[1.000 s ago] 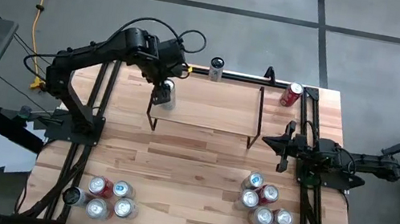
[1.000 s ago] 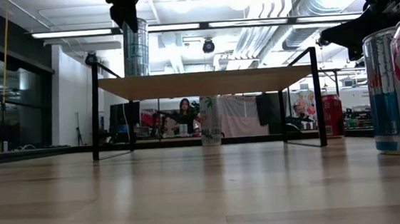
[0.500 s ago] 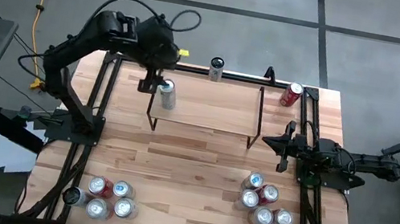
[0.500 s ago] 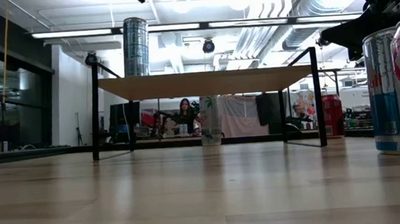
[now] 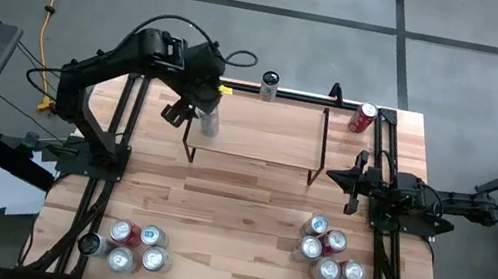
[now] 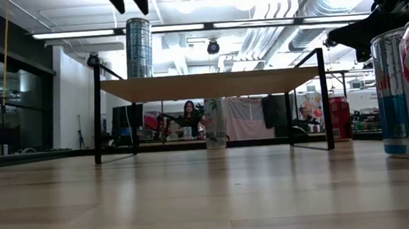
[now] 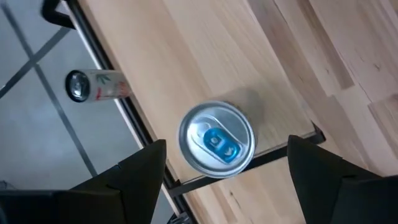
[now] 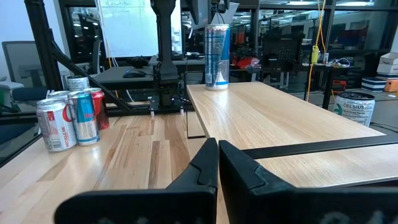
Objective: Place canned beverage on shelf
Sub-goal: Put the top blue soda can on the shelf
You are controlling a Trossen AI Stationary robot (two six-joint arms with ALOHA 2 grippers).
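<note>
Silver can (image 5: 209,119) stands upright at the shelf's (image 5: 259,141) left end.
Above it the left gripper (image 5: 186,109) hangs, fingers spread and empty; the right gripper (image 5: 344,179) waits beside the shelf's right end, fingers closed; beyond the surface (image 5: 226,217), a "CELSIUS" can (image 8: 354,108).

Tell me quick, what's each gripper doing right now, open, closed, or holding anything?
Left gripper: open, empty, above the silver can standing on the shelf.
Right gripper: closed, empty, waiting beside the shelf's right end.
</note>
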